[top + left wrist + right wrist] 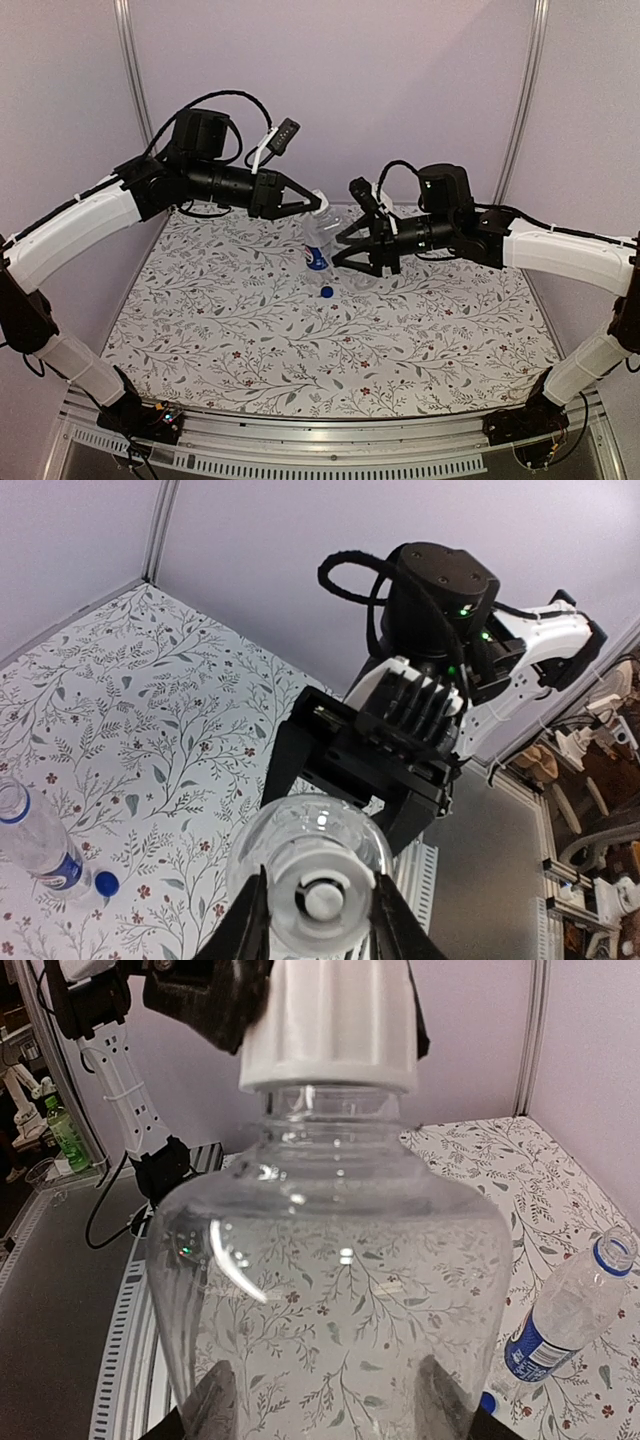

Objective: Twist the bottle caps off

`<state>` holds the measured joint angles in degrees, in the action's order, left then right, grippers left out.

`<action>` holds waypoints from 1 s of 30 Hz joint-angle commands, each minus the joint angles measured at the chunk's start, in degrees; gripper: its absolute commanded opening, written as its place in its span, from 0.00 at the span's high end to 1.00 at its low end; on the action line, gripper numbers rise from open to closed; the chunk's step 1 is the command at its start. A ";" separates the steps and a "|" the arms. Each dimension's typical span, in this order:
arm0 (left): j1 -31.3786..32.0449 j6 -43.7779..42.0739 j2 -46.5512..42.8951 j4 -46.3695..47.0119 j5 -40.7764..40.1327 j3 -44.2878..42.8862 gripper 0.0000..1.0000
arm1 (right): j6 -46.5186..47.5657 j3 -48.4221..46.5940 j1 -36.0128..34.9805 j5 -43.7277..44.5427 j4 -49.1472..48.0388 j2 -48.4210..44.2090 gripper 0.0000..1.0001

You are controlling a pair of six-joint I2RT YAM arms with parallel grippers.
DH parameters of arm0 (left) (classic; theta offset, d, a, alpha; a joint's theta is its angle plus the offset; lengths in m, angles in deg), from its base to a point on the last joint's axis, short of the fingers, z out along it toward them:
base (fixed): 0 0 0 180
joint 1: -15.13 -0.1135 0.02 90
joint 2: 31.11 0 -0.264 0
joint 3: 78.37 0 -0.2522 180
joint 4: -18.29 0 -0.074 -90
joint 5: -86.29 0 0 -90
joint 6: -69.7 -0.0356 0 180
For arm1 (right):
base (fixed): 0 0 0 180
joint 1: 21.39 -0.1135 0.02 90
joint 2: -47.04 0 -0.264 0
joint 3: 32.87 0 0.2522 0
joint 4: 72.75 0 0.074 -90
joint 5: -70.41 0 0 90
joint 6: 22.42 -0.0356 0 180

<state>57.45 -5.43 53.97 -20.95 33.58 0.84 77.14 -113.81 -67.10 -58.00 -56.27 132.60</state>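
The left gripper is opening around the white cap of the unlabelled bottle, which hangs in the air between the two arms at the far side of the table. The right gripper has its jaws either side of the bottle's body. I cannot tell whether they press on it or just flank it. The labelled bottle lies uncapped on the floral cloth, its blue cap just beside it.

The worry, to my eye, is the right-hand grip. If it is loose, the body may simply turn with the cap and nothing unscrews. If it is too hard, that thin clear wall could buckle. Should the cap come free while the body is weakly held, the bottle could drop near the other bottle below.

The clear plastic hides a lot. The right fingers show only as dark blurs through it, the cap's threads are covered by the left fingers, and I cannot make out any water inside. The right wrist view cuts off most of the blue cap.
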 commanded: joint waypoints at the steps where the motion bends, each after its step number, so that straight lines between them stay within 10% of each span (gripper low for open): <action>1: 0.83 1.00 -1.95 10.64 2.49 1.58 0.64 | -1.01 1.18 -0.52 -3.17 -2.25 1.20 0.51; 9: 0.52 5.70 -6.37 31.21 5.60 12.07 0.20 | -2.45 1.22 -0.43 -8.43 -4.39 0.57 0.54; 30: 2.86 10.40 -2.13 53.37 15.00 18.91 0.51 | -13.07 3.31 -0.43 -18.97 -14.78 0.57 0.57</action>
<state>58.94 4.78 50.91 29.02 47.33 18.83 66.47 -111.28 -67.25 -74.99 -67.20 132.73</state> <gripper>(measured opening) 0.512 0.507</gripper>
